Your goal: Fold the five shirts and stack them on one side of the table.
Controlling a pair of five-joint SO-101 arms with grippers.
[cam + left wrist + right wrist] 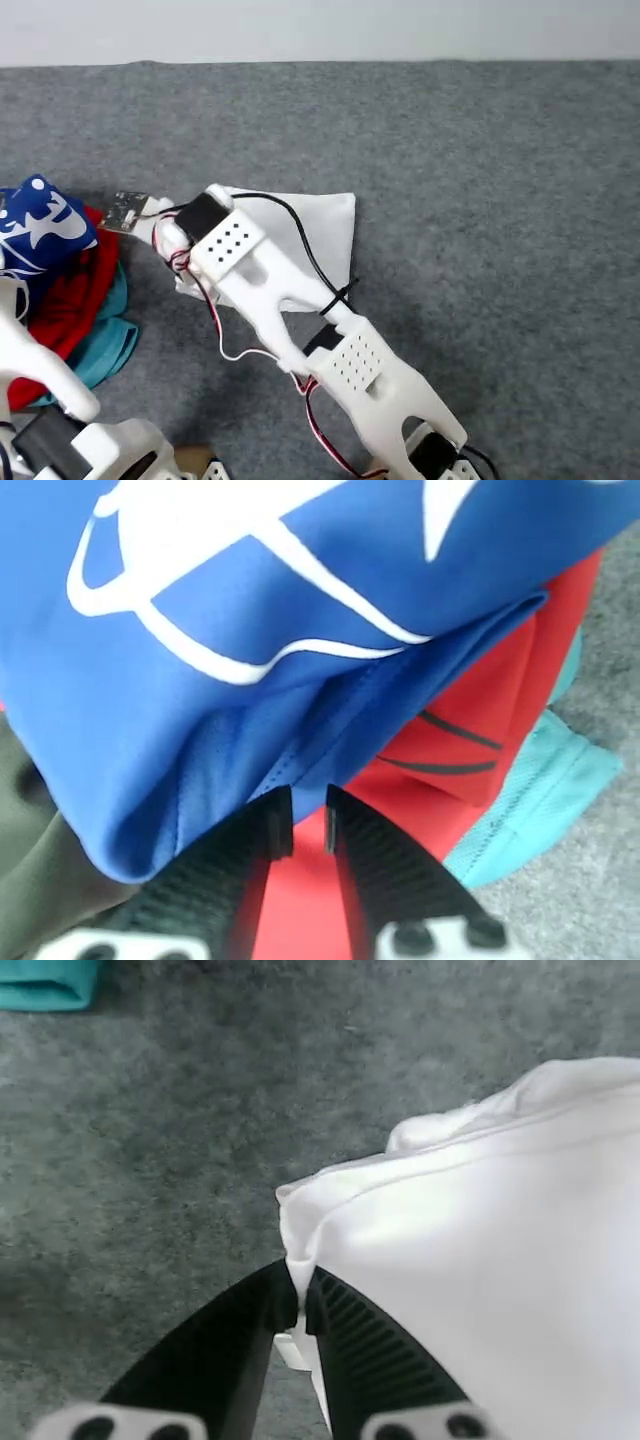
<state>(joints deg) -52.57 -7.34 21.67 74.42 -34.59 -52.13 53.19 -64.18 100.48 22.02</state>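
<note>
The grey table (480,150) is carrying a white shirt (335,225). The right gripper (300,1297) is clamping its edge, so pulling low and evenly is advisable. The left gripper (298,820) is hovering over the blue shirt (250,600).

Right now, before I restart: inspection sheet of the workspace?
Surface: grey felt table, flat.
Job's things: white shirt mid-table; blue shirt on red shirt and teal shirt, piled at one side; olive fabric by the blue one.
Clutter: tan bit at near edge, unclear.
Grippers: left gripper slightly open over blue shirt's hem; right gripper shut on white shirt's edge.
Cables: black cable, red wires along right arm.
Surroundings: pale wall.
</note>
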